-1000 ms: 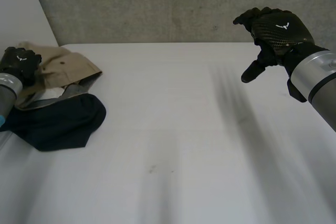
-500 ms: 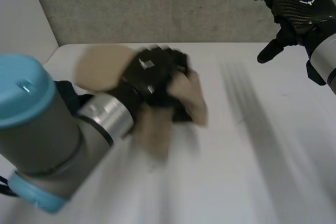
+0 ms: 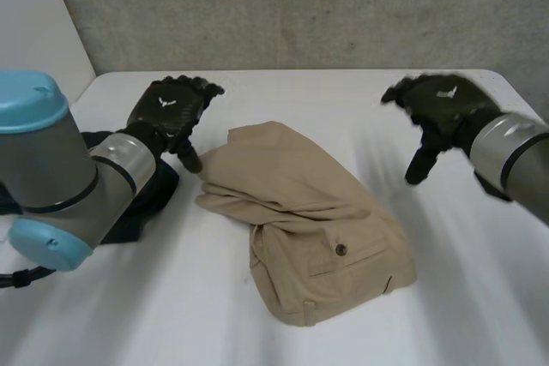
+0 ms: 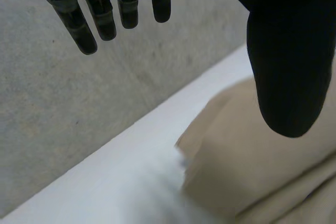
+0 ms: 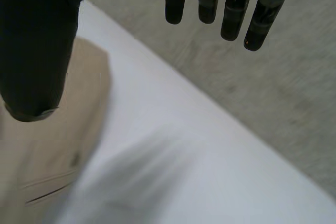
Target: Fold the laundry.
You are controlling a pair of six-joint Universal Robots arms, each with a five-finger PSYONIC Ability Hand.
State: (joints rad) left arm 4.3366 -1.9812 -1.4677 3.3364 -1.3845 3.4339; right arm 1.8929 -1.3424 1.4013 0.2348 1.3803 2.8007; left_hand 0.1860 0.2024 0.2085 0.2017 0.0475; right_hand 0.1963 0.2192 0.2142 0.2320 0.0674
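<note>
A crumpled tan pair of trousers [image 3: 304, 216] lies in a heap in the middle of the white table [image 3: 257, 323], a buttoned pocket facing up. My left hand [image 3: 174, 109] hovers just off the heap's far left edge, open, its fingers [image 4: 100, 14] straight and its thumb above the tan cloth [image 4: 252, 171], holding nothing. My right hand [image 3: 442, 105] hangs open above the table to the right of the trousers, apart from them. In the right wrist view its fingers [image 5: 231, 9] are spread and the tan trousers [image 5: 47, 150] lie under the thumb.
A dark navy garment [image 3: 141, 199] lies at the table's left edge, partly behind my left forearm. A grey wall [image 3: 300, 6] runs along the table's far edge. Bare table surface lies in front of and to the right of the trousers.
My left hand carried the tan trousers from the pile at the left to the table's middle and let them go, its fingers opening. My right hand dropped lower and nearer the trousers.
</note>
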